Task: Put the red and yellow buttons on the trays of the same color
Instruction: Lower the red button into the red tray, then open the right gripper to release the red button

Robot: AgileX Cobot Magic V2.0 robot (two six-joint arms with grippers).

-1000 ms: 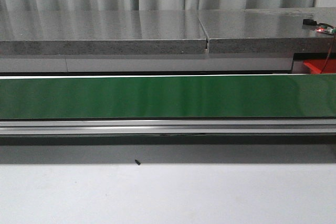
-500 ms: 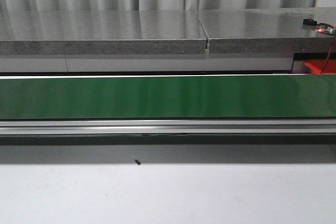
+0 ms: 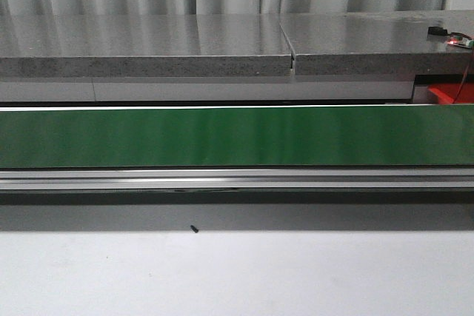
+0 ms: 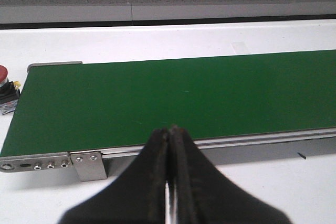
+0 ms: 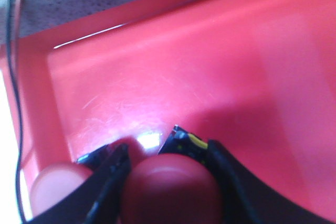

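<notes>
Pale pleated curtains hang behind a grey stone ledge (image 3: 148,46), and below it a green conveyor belt (image 3: 222,137) runs the width of the white desk (image 3: 237,275), bare of buttons in the front view. At the belt's far left end, seen only from the left wrist camera, a red-capped button (image 4: 4,85) on a black and metal base stands on the desk just beside the belt frame. The left gripper (image 4: 170,182) hovers over the near edge of the belt, its black fingers pressed together with nothing between them. At the far right, a corner of the red tray (image 3: 448,94) shows past the belt's end. There the right gripper (image 5: 163,174) hangs low over the tray floor, its fingers clamped on the sides of a red button (image 5: 170,190) with a domed cap. A second rounded red shape sits just beside it, too blurred to identify. The step in hand appears to be the release: the button should be lowered until its base meets the tray floor, clear of the tray wall, then the fingers opened evenly so it stays upright.
</notes>
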